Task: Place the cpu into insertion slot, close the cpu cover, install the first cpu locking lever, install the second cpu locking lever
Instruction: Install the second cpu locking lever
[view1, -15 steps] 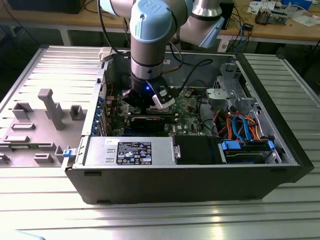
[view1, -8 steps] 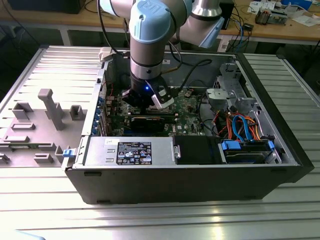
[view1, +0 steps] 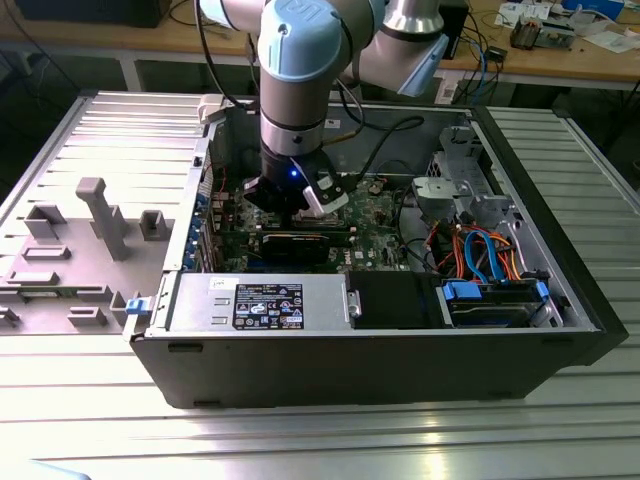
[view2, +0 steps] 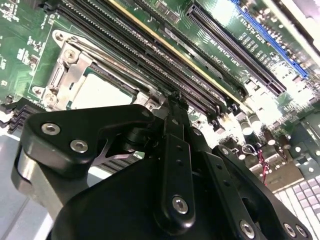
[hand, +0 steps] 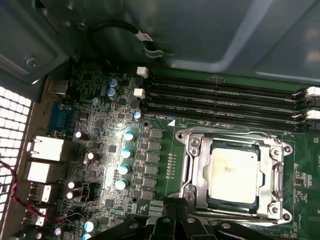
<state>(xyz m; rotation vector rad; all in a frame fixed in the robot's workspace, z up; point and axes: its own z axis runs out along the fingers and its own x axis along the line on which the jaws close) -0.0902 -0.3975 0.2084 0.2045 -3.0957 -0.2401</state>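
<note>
The cpu (hand: 234, 170) shows its dull silver top lying flat inside the insertion slot (hand: 192, 200) on the green motherboard. The silvery cpu cover (hand: 194, 167) lies down around it, framing the chip. Thin metal lever rods run along two opposite sides of the socket (hand: 230, 134). In the second wrist view the cpu (view2: 97, 92) sits just beyond my black gripper (view2: 175, 98). The fingers are pressed together with nothing visible between them, their tips beside the socket's edge. In the exterior view the gripper (view1: 297, 212) reaches down into the open computer case.
Long black memory slots (hand: 225, 100) run beside the socket. A labelled power supply box (view1: 265, 303), a drive cage (view1: 490, 300) and orange and blue cables (view1: 480, 245) crowd the case. Its metal walls (view1: 400, 365) surround the arm. A grey fixture (view1: 95, 215) stands at the exterior view's left.
</note>
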